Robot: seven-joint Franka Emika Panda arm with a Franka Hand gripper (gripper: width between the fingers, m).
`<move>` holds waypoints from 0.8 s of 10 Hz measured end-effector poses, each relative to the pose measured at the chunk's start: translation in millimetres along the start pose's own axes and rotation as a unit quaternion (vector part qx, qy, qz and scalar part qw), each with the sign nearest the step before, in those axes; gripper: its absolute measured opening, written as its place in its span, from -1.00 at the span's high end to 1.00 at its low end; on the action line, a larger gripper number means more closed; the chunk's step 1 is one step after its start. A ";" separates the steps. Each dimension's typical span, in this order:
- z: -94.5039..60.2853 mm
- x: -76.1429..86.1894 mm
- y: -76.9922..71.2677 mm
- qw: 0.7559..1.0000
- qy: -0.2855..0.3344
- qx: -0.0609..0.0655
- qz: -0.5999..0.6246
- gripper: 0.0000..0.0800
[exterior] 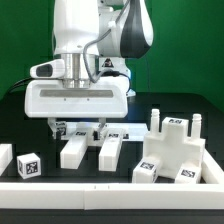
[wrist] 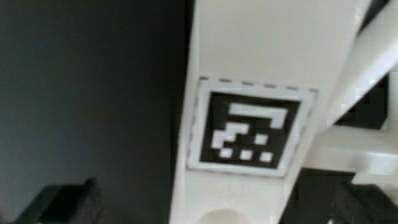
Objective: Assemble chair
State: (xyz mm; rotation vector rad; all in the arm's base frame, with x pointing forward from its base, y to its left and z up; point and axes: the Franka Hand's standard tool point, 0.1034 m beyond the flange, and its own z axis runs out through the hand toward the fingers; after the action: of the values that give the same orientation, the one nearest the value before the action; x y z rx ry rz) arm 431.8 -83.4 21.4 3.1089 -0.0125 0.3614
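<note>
Chair isn't one unit yet: chair parts point(exterior: 108, 150) lie loose on the black table point(exterior: 25, 125). Biggest is a blocky piece point(exterior: 172, 152) w/ upright posts and several tags, at the exterior view's right. Just beside it, toward centre, are two short bars point(exterior: 75, 151), side by side but apart from each other. The left one, directly under the hand, is a tagged bar point(wrist: 246, 60). Wrist cam shows it running lengthwise through the frame, tag facing the lens. Another white part meets it on one side; touching or just behind, can't tell. Gripper point(exterior: 77, 127) is low and points straight down, jaws spread wide. Dark fingertips point(wrist: 64, 205) sit either side of the bar w/ a clear gap on one side, so nothing's gripped. Arm point(exterior: 85, 30) stands near vertical above, wrist squared to the table. Small tagged cube point(exterior: 28, 166) sits well apart, at the exterior view's left.
</note>
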 end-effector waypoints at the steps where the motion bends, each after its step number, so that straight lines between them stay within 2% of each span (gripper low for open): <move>1: 0.2 -0.2 -0.1 1.000 0.000 0.000 0.000 -0.30; 2: 0.3 -0.4 -0.1 1.000 0.000 0.000 0.000 -0.30; 3: 0.4 -0.4 -0.1 1.000 -0.001 0.000 0.000 0.05; 4: 0.4 -0.3 -0.1 1.000 0.000 0.000 0.000 0.31; 8: 0.4 -0.3 -0.1 1.000 0.000 0.000 0.000 0.30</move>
State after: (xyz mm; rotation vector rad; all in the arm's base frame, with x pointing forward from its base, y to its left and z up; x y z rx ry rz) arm 431.6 -83.3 21.0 3.1093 -0.0114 0.3601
